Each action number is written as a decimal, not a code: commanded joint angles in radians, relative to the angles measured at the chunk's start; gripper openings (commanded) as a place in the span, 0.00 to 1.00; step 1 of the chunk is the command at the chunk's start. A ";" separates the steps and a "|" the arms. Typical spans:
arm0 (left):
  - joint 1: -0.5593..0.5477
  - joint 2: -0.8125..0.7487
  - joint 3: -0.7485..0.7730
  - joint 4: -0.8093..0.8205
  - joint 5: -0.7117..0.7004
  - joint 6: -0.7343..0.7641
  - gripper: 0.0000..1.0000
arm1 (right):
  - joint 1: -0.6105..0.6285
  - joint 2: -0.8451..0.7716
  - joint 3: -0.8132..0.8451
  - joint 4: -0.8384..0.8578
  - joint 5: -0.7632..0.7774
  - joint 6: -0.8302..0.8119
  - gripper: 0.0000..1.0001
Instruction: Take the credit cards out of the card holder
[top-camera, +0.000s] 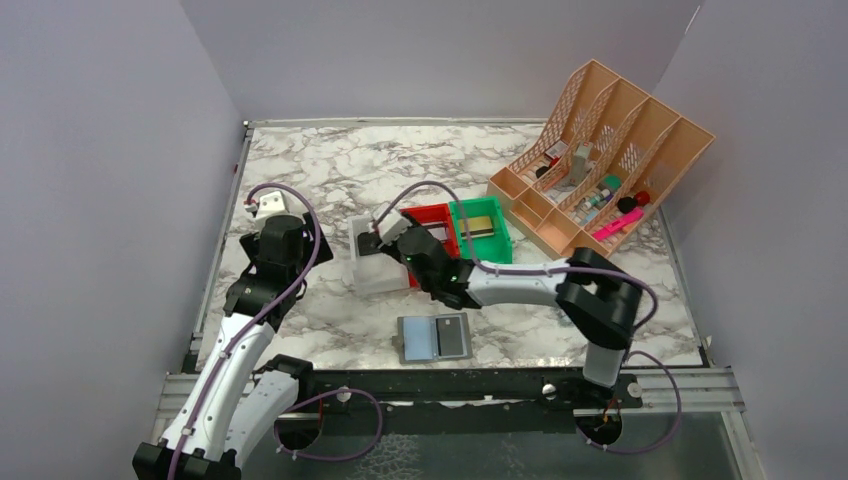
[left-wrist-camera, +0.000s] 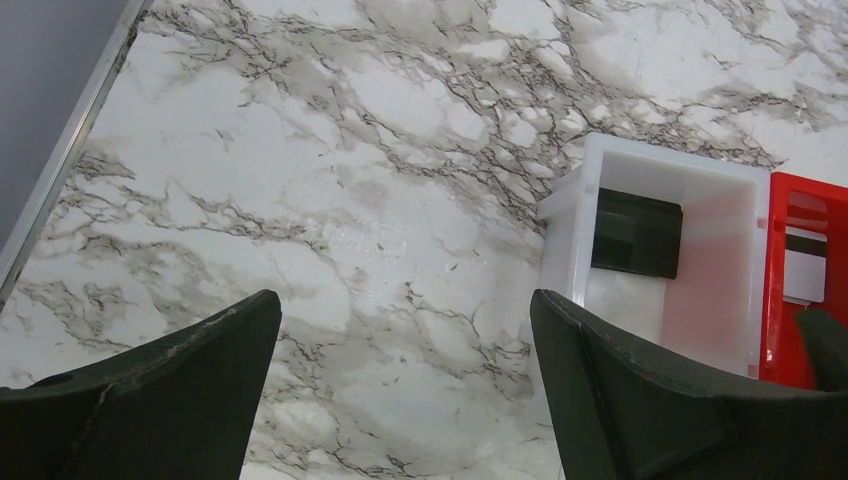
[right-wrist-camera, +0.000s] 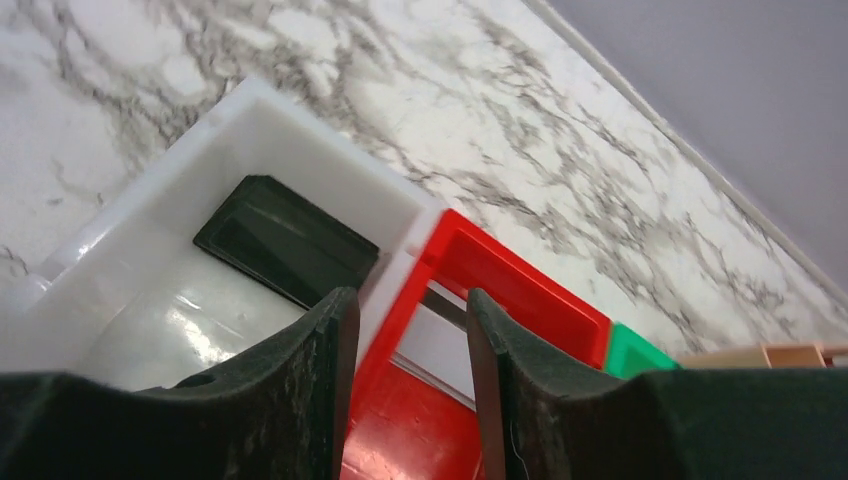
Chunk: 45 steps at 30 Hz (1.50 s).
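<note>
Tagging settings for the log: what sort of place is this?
Probably a lab robot cell, not a home: plain grey walls box in a marble-print table, with plastic bins and a desk organiser.

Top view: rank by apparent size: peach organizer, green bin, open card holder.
1. peach organizer: clearly largest.
2-3. green bin and card holder: they look about alike, so not ranked.

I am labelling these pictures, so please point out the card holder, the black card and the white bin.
card holder (top-camera: 435, 338): top view, the middle, where its two open panels meet.
black card (left-wrist-camera: 636, 233): left wrist view, middle of its face.
white bin (left-wrist-camera: 680, 165): left wrist view, its far rim.
</note>
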 joint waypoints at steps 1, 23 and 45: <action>0.003 -0.014 -0.007 0.021 0.043 0.011 0.99 | 0.004 -0.211 -0.168 0.109 0.161 0.331 0.50; 0.002 0.006 -0.046 0.159 0.461 0.088 0.91 | 0.004 -0.824 -0.587 -0.531 0.061 1.079 0.68; -0.646 0.164 -0.161 0.372 0.554 -0.248 0.64 | 0.001 -0.796 -0.562 -0.641 -0.362 1.121 0.45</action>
